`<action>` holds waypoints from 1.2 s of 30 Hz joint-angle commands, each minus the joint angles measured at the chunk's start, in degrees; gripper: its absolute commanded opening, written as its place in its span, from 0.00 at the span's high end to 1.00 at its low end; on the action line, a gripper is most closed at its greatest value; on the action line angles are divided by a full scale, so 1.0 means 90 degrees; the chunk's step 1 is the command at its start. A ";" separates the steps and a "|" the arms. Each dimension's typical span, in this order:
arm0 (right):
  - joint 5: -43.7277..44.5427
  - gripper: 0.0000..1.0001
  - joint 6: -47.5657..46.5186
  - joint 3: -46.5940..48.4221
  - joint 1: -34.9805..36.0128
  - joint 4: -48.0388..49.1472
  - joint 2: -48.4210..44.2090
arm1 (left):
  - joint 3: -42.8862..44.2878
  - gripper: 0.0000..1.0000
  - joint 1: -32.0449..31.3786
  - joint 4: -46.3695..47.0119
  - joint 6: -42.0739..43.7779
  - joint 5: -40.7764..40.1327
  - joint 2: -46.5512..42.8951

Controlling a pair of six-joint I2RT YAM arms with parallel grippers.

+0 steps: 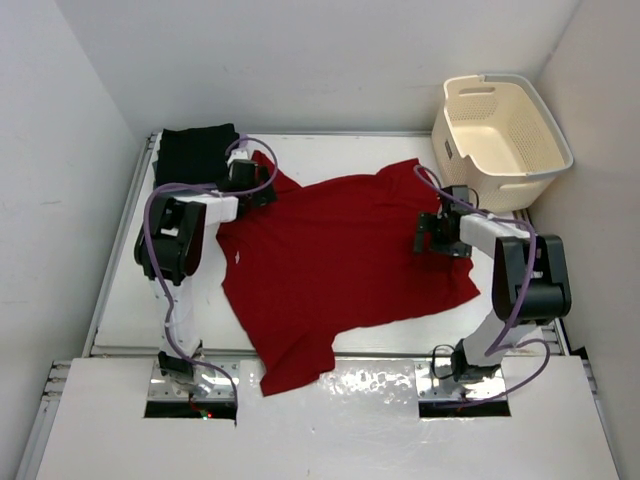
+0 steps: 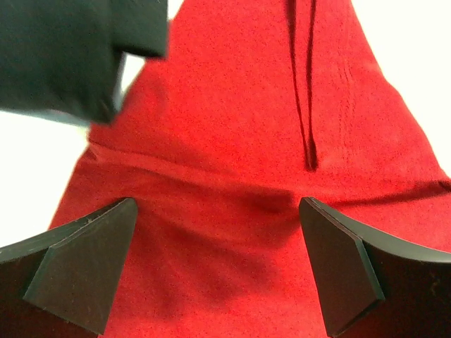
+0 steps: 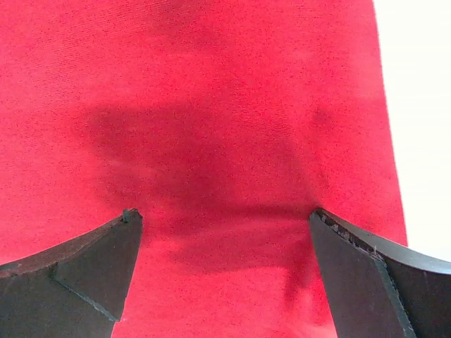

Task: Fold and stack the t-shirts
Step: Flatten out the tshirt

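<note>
You are holding the left claw (image 2: 218, 211) and right claw (image 3: 225, 218) wide apart over the soft red cloth t-shirt (image 1: 340, 260) lying spread on the white surface (image 1: 130, 295), perhaps risking the left one snagging the neighbouring folded black cloth t-shirt (image 1: 195, 150).

We look down on a white table (image 1: 130, 300), boxed in by plain white walls: the back wall (image 1: 300, 60), the left wall (image 1: 50, 200) and the right wall (image 1: 605, 130). A cream laundry basket (image 1: 470, 150) sits in the far right corner. The light is soft and even, and it glints off the glossy white board (image 1: 330, 440) at the near edge.
</note>
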 commanded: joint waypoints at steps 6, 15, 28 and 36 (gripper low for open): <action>0.0568 0.01 0.0183 -0.0206 -0.0381 -0.0124 -0.1237 | 0.0723 0.00 0.0360 -0.0145 -0.0018 0.0278 0.0553; 0.1075 0.22 0.0280 -0.0655 -0.0430 -0.0291 -0.1404 | 0.1202 0.00 0.0487 -0.0350 -0.0047 0.0190 0.0827; 0.0100 0.34 0.0016 -0.0637 -0.0430 0.0812 -0.1025 | 0.1104 0.00 0.0556 -0.0340 -0.0106 0.0171 0.0846; 0.1210 0.72 0.0329 -0.0186 -0.0420 0.0784 -0.0388 | 0.1016 0.00 0.0624 -0.0301 -0.0154 0.0249 0.0778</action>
